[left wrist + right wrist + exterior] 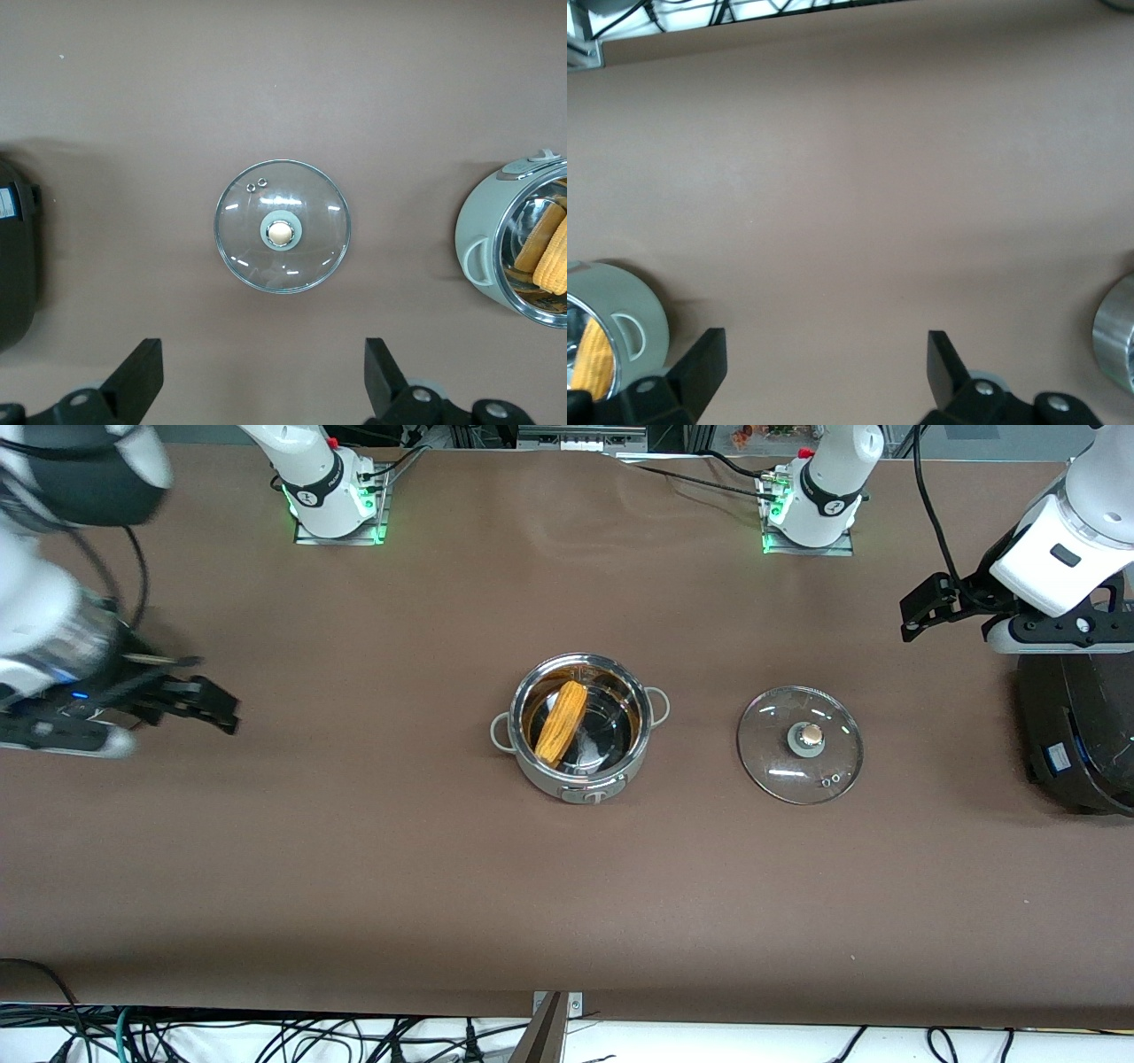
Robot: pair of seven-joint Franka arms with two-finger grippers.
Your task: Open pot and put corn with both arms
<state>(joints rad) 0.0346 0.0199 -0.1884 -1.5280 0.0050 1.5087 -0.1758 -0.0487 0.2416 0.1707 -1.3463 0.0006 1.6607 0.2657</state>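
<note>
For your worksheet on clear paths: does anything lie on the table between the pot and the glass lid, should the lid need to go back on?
Nothing visible does. Bare tabletop separates the pot, which holds the corn, from the lid lying beside it toward the left arm's end. Both the left gripper and the right gripper are open and empty.

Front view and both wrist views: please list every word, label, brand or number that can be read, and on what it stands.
No text can be read.
Black appliance: a small blue and white label, too small to read.
Pot: a grey plate on its wall, nothing legible.
Lid: no marking.
</note>
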